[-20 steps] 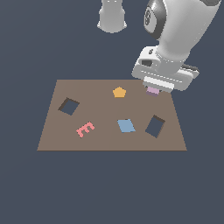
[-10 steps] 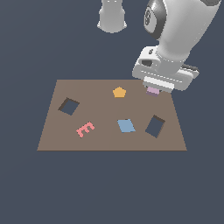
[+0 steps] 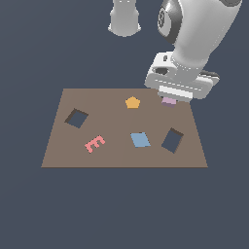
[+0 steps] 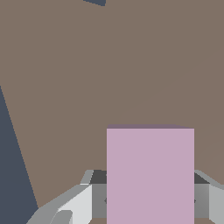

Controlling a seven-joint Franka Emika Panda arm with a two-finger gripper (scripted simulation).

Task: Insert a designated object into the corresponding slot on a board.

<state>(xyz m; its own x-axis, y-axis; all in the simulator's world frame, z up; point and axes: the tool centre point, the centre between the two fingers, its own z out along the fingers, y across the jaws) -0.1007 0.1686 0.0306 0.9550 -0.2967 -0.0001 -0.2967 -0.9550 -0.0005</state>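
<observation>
The brown board (image 3: 121, 155) is laid flat. Its dark slot (image 3: 172, 140) is seen at four o'clock. The pink block (image 3: 168, 101) is held between the jaws of the gripper (image 3: 168, 98), at about two o'clock.

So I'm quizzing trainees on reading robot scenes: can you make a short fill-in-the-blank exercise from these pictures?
1. The gripper is shut on a small ____ block.
2. The board has ____ dark cutouts.
3. The pink piece lying on the board is shaped like the letter ____.
4. The pentagon is coloured ____.

Missing words: lilac-pink; two; E; orange
</observation>
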